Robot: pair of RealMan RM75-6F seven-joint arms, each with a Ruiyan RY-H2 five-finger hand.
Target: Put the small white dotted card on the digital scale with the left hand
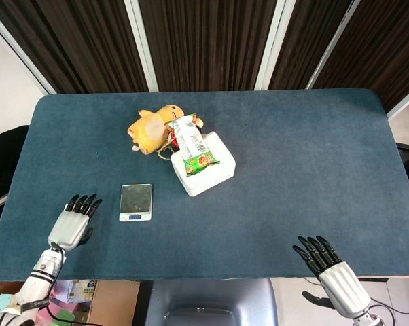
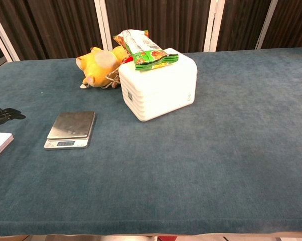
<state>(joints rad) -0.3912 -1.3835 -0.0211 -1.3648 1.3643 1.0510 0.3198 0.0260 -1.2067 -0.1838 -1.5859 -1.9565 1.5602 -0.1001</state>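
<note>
The small white dotted card shows only at the left edge of the chest view, lying on the blue table. In the head view my left hand hovers over that spot with its fingers spread and hides the card. I cannot see any grip on the card. The digital scale lies to the right of the hand, apart from it, with nothing on its steel plate. My right hand stays open at the table's front right edge, holding nothing.
A white box with a green snack bag on top stands behind the scale. A yellow plush toy lies beside it. The table's front edge runs just below my left hand and passes under my right hand.
</note>
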